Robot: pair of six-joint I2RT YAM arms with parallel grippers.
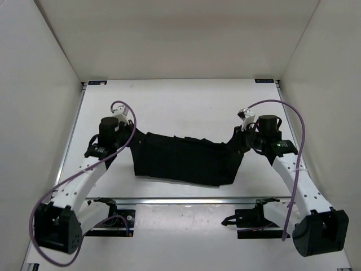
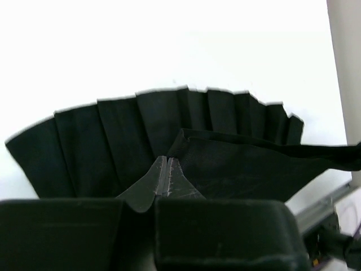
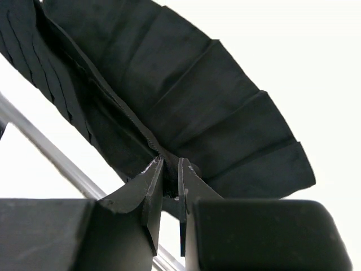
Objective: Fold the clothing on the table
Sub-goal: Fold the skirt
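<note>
The clothing (image 1: pixel 183 161) is a black pleated garment stretched across the middle of the table (image 1: pixel 180 101), its top edge sagging between my two grippers. My left gripper (image 1: pixel 133 139) holds its left upper corner. In the left wrist view that gripper (image 2: pixel 167 160) is shut, its tips pinching a fold of the clothing (image 2: pixel 113 141), whose pleats fan out beyond. My right gripper (image 1: pixel 240 138) holds the right upper corner. In the right wrist view this gripper (image 3: pixel 171 164) is shut on a bunched edge of the clothing (image 3: pixel 214 101), and black cloth shows between the fingers.
A metal rail (image 1: pixel 186 200) runs along the table's near edge, just below the garment's hem, and shows in the right wrist view too as the rail (image 3: pixel 51 152). White walls close in the table on three sides. Purple cables (image 1: pixel 293 121) loop over both arms.
</note>
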